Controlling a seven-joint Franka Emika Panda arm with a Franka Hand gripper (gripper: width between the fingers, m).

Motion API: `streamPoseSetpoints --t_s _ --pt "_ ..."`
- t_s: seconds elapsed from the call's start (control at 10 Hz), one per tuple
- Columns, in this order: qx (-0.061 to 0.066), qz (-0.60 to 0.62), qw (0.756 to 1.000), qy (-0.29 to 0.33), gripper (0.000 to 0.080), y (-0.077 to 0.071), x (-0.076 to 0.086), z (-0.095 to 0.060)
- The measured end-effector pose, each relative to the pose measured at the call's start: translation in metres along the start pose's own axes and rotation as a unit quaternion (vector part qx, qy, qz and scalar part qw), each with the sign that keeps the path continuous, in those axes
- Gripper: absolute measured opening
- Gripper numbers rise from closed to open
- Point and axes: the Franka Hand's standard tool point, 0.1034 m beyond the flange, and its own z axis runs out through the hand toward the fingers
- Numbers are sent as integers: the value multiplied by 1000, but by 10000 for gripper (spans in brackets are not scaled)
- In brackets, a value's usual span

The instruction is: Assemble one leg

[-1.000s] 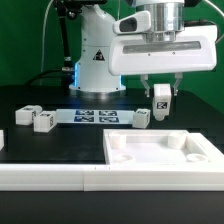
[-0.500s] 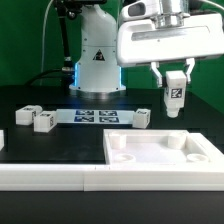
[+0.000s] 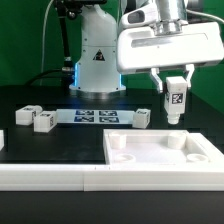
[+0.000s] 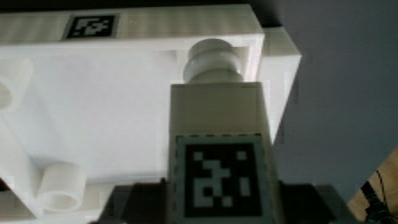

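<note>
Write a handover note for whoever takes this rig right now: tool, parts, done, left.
Tool: shut on the leg, held upright in the air near the tabletop far edge.
A loose leg and a second loose leg sit at the exterior view's left, a third loose leg by the marker board.
Done: leg picked up.
Left: probably seat it in a tabletop corner socket; no leg shows attached yet.

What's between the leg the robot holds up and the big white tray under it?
Nothing. In the exterior view the leg, shut in the gripper, hangs above the tabletop with only bare air between them.
</note>
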Motion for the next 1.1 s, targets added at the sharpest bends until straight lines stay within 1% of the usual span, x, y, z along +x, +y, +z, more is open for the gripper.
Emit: streamPoseSetpoints --t_s 0.1,0.2,0.3,0.5,0.6,0.7,1.1 --pt "0 -29 1000 1 290 0 -3 8" --pt "1 -37 999 -13 290 -1 2 14" --pt "1 -43 999 -6 290 1 22 16" --pt "0 -36 999 0 290 9 52 30" --pt "1 -31 1000 1 290 10 64 37" --pt "2 -29 1000 0 290 9 71 38" --pt "1 -30 1000 3 290 9 69 39"
